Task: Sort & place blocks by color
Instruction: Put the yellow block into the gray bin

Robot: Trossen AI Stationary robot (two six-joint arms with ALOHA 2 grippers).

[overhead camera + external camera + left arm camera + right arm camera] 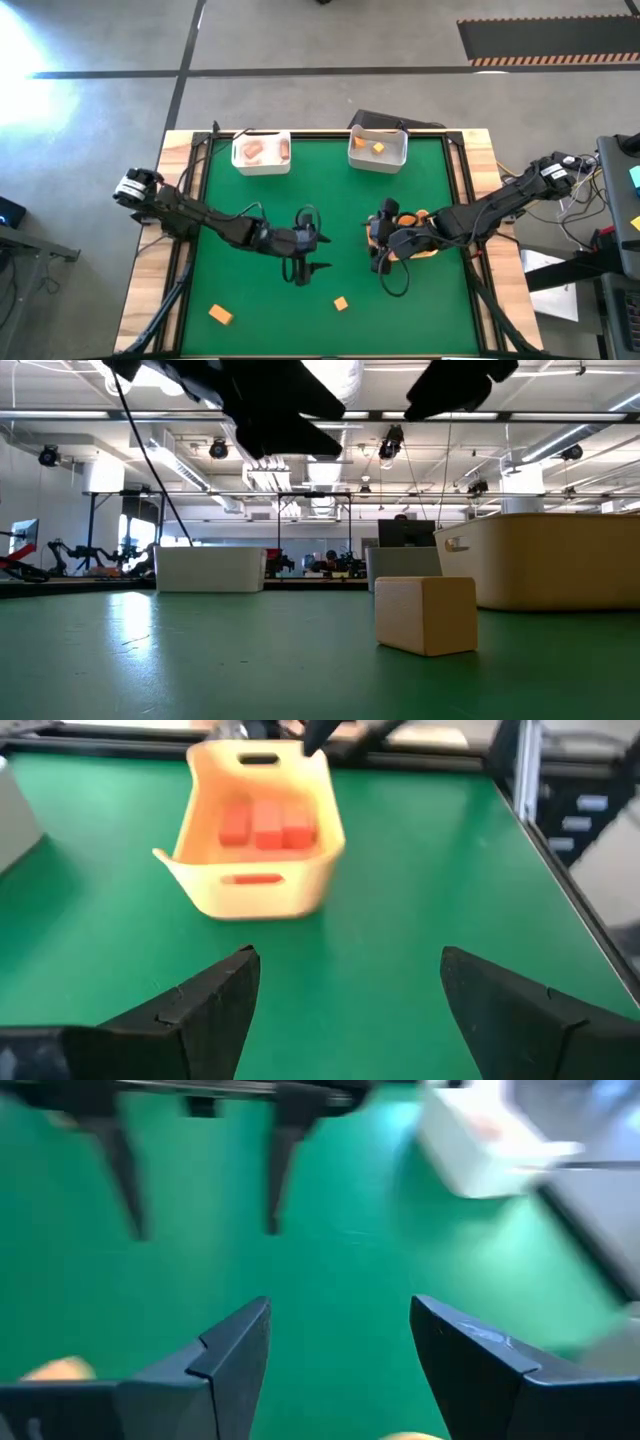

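Tan cube block upright; faces plain, unmarked.

Both arms are matte black with thin black cables looping off them; the left gripper and right gripper have chunky, wedge-shaped black fingers.

Green table mat is covering a wooden table, with two white bins sitting along its far edge, the left bin and the right bin, well apart. An orange tray is lying near the mat's right side, mostly hidden. Beyond the table, grey floor is showing with a black striped mat at the upper right, and the low view is showing a workshop room with ceiling lights.
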